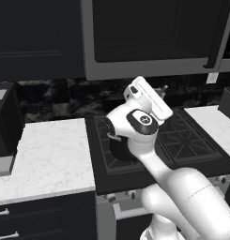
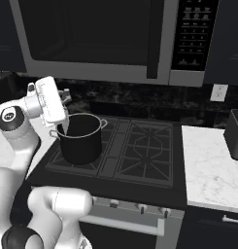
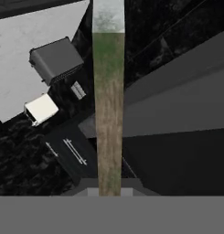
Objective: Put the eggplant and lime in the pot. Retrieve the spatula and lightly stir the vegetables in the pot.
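Observation:
The black pot (image 2: 81, 139) stands on the stove's left side; in the left base view my arm hides most of the pot (image 1: 116, 151). My gripper (image 2: 65, 96) hovers above the pot's left rim, shut on the spatula (image 3: 109, 114). The brownish handle runs up the hand view to the light-grey blade (image 3: 109, 16). In the right base view the blade (image 2: 62, 127) points down at the pot's near-left rim. The pot's inside is dark, so the eggplant and lime are hidden.
A microwave (image 2: 91, 34) hangs low over the stove (image 2: 140, 146). A white counter (image 2: 212, 165) with a dark box (image 2: 235, 133) lies to the right. Another white counter (image 1: 50, 154) lies to the left, with a dark appliance (image 1: 3, 122) on it.

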{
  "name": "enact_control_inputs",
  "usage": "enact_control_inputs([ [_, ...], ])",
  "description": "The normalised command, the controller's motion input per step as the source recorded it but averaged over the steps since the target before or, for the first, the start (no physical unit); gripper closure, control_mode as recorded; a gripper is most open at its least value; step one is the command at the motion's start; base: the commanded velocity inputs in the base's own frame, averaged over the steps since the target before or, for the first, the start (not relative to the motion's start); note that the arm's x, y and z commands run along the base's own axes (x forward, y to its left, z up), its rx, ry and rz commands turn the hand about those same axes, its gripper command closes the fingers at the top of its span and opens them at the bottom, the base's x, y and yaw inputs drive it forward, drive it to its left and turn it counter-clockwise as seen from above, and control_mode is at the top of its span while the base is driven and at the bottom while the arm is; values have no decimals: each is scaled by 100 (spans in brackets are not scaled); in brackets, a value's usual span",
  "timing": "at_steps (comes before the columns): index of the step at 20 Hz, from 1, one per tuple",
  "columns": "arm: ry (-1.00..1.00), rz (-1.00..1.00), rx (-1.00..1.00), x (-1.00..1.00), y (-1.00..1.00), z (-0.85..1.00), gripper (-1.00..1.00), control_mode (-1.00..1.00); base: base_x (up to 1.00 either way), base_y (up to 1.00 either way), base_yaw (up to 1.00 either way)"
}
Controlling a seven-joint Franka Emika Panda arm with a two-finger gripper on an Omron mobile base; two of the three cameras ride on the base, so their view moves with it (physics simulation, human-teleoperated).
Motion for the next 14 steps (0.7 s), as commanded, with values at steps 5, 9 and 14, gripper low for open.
enact_control_inputs([
  [5,19,0,-20,80,11,-28,100,-100,0,0,0],
  [9,-3,1,-22,43,21,-3,100,-100,0,0,0],
  [14,-9,1,-21,19,11,1,100,-100,0,0,0],
])
